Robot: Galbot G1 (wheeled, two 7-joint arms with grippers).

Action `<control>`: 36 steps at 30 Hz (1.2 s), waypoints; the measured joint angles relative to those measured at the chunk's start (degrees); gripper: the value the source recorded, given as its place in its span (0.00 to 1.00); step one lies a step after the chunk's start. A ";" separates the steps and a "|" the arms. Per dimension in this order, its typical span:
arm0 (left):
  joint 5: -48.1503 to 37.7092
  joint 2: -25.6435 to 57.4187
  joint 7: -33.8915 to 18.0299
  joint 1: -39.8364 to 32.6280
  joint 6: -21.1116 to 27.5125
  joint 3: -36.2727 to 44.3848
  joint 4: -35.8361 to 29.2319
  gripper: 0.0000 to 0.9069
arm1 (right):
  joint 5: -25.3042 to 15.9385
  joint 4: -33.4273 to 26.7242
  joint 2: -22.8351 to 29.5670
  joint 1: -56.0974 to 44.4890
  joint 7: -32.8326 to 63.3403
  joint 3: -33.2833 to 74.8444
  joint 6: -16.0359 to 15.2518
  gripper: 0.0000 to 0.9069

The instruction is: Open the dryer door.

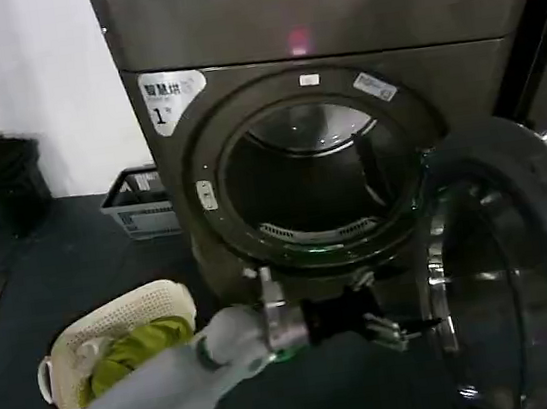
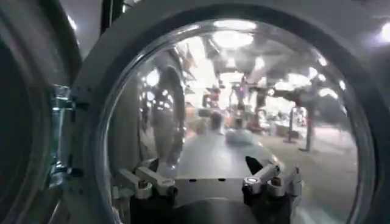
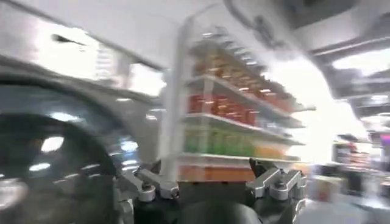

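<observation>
Low at the near right of the dryer [image 1: 348,154], the dryer door [image 1: 505,275] swung wide on a right-side hinge, grey inner side and domed glass turned left toward the left gripper [image 1: 403,329]. Drum mouth fully exposed, so the opening looks essentially done.

Left gripper just beside the door's inner rim, fingers [image 2: 149,182] spread apart with nothing between them, aimed at the glass in the left wrist view; touching the rim or a hair off, cannot tell. Right gripper [image 3: 213,185] fingers [image 3: 149,185] likewise apart and empty, facing blurred shelves beside a curved chrome edge.

Door standing upright on edge, round so no real long axis; its face roughly square to the machine front, free edge toward the robot.

Risks, as a judgement: pushing further right could force the door past its hinge stop or into the neighbouring machine at the far right. Pulling the arm back carelessly could catch a finger on the rim and drag the door part-way shut. Laundry basket [image 1: 119,336] of green clothes at near left, close under the forearm, could get knocked on retreat.
</observation>
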 joint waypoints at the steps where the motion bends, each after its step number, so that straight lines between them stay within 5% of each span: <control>1: 0.31 -0.87 -0.19 -0.50 -0.04 0.63 0.69 1.00 | -0.74 0.00 0.02 -0.44 1.60 0.89 0.05 1.00; 12: 2.19 -11.88 -1.00 -3.93 0.56 4.67 7.83 1.00 | -5.16 -1.16 0.14 -2.50 8.18 7.53 -1.69 1.00; 20: 2.70 -19.31 -1.49 -5.96 0.25 5.83 13.56 1.00 | -4.42 0.12 1.47 -4.12 7.93 10.49 -4.63 1.00; 36: 4.74 -29.02 -2.76 -7.25 -1.24 5.22 21.57 1.00 | -2.87 1.46 2.17 -6.70 7.45 13.56 -4.52 1.00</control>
